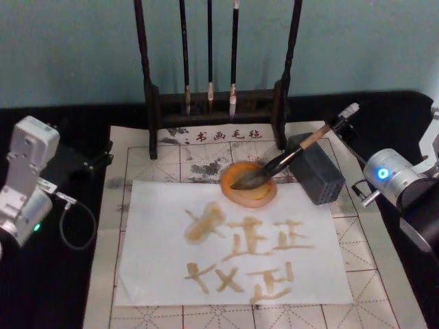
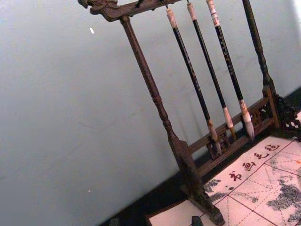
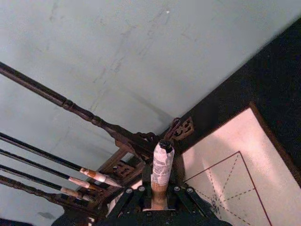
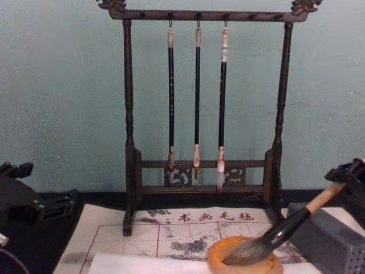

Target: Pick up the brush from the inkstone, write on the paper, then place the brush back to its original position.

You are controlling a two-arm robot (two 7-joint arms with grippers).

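The right gripper's (image 3: 160, 194) dark fingers (image 3: 182, 193) sit tight on either side of the taped whitish end of the large calligraphy brush with the pale wooden handle and glossy black collar (image 1: 293, 152). They look closed on it, though how firmly is hard to judge from the wrist view. From that hold the brush's long axis slants down and toward the robot's left. It crosses the top of the grey rectangular block (image 1: 319, 175) just right of the small round inkstone with the orange-amber rim (image 1: 230, 192), and ends with the bushy bristles lying in the dish. The fingers are therefore up and to the right of the inkstone, on the handle's far end. Just in front of the inkstone lies the white sheet of paper (image 1: 158, 233), which carries amber-brown strokes, so the put-back seems nearly done. Letting go and backing out along the handle's line looks like the remaining move. The left arm (image 1: 27, 175) is parked well to the left of the inkstone, much farther from the brush.
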